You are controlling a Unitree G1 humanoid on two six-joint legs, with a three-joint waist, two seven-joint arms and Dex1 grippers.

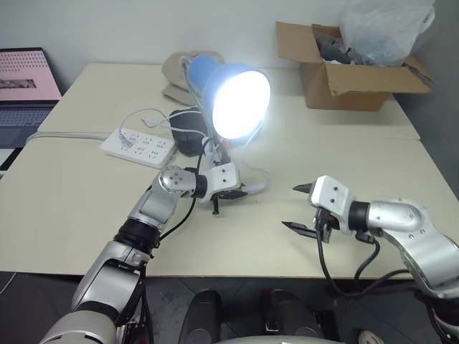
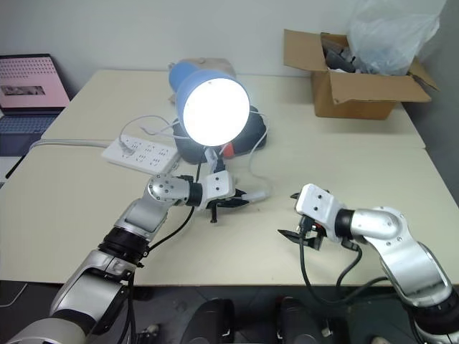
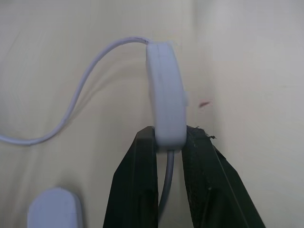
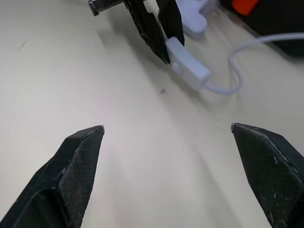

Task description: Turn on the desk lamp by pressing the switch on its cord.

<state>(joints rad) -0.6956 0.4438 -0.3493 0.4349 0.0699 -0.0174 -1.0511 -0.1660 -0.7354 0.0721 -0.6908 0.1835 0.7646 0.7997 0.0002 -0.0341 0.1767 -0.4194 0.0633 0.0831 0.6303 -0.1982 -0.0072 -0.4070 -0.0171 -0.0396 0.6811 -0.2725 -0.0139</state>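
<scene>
The desk lamp stands at the middle of the table, its blue shade tipped toward me and its bulb glowing bright. Its thin white cord curls over the tabletop to the small white oblong switch. My left gripper is shut on the near end of the switch, one black finger on each side, with the cord running back between them. My right gripper hangs open just above the table, to the right of the switch and apart from it, with nothing between its fingers.
A white power strip lies left of the lamp, and a black object sits under the shade. An open cardboard box holding a plastic bag stands at the back right. A laptop sits at the far left.
</scene>
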